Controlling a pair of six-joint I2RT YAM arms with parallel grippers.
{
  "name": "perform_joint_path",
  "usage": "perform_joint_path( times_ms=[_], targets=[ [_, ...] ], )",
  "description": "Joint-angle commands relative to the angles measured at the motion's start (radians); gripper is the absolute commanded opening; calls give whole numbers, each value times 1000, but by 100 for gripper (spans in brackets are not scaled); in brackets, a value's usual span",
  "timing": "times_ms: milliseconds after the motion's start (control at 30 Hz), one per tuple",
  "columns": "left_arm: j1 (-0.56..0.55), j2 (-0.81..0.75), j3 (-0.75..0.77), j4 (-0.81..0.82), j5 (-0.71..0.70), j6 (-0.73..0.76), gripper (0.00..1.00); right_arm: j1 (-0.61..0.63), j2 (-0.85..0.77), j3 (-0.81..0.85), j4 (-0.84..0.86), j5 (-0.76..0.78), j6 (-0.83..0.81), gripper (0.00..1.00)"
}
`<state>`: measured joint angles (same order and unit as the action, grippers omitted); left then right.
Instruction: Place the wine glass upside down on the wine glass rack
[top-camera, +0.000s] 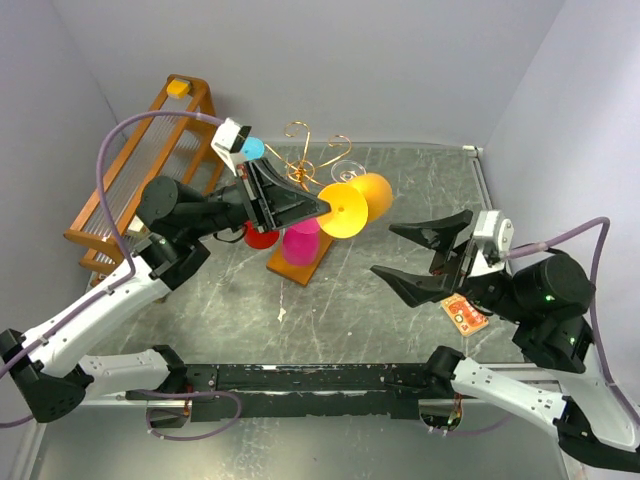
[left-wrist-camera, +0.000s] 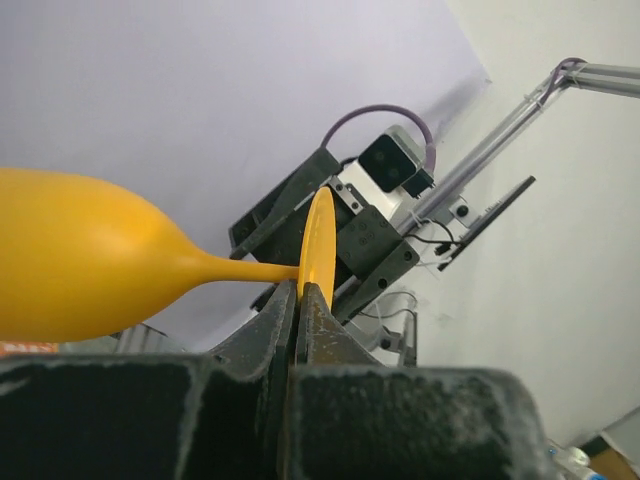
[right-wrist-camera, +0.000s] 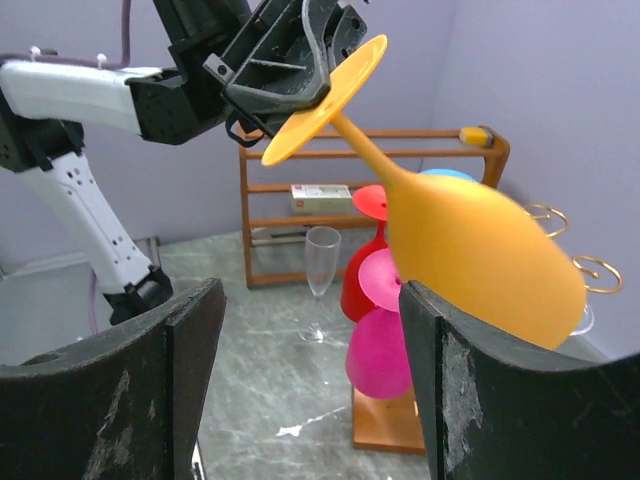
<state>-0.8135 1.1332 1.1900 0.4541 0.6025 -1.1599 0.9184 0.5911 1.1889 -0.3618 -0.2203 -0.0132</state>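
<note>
The left tool (top-camera: 322, 207) is clamped on the foot disc of the one yellow wine glass (top-camera: 372, 196), holding it sideways in the air just beside the gold wine glass rack (top-camera: 300, 135), where one red glass (top-camera: 261, 237) and one pink glass (top-camera: 300, 245) sit bowl-down. The right tool (top-camera: 385, 250) has its jaws spread wide, high above the worktop, where one small printed packet (top-camera: 465, 312) lies; its writing is too small to read. One clear flute (right-wrist-camera: 322, 262) stands upright.
</note>
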Motion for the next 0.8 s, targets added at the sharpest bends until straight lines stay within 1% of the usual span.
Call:
perform_joint_path(
  times_ms=[0,67,133,200,300,433,533,600,667,767],
  targets=[
    [6,-21,102,-142,-83,173,7,2,-14,18,64,15,102,71],
    [10,-22,130,-184,-120,224,7,3,-11,11,128,78,199,71],
    [15,-25,150,-220,-146,266,7,3,-1,-14,222,146,369,72],
    [16,-28,158,-236,-169,301,7,3,25,-41,313,159,497,72],
    [22,-28,178,-268,-205,349,7,3,87,-31,360,205,640,71],
    [36,-13,224,-314,-246,403,7,3,170,4,385,280,695,70],
    [50,-4,239,-313,-229,408,7,3,226,36,386,343,720,67],
    [58,-2,240,-309,-219,404,7,3,253,38,422,355,728,63],
    [67,-2,236,-306,-209,399,7,3,275,38,457,354,731,54],
    [79,-5,221,-296,-197,387,7,2,302,37,501,355,737,46]
  ],
)
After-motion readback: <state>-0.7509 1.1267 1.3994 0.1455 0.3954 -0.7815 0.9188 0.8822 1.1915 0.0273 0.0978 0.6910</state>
